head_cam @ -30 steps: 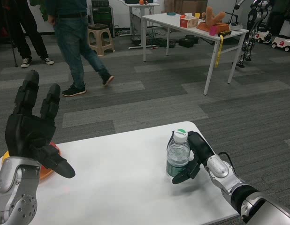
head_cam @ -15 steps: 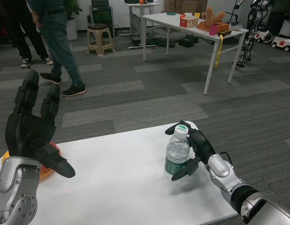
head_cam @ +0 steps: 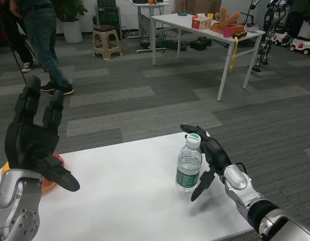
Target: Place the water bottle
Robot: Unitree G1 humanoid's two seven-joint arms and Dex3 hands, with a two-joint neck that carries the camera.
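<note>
Right hand (head_cam: 211, 158), black and many-fingered, sits just beside the clear plastic water bottle with the green label and white-green cap (head_cam: 188, 163), its fingers spread apart and holding nothing; whether any fingertip touches the bottle cannot be told. That bottle stands upright on the white surface (head_cam: 130, 196), near its far right corner. Left hand (head_cam: 37, 140) is raised over the surface's left end, fingers apart, empty, above an orange-red object (head_cam: 53, 173).
</note>
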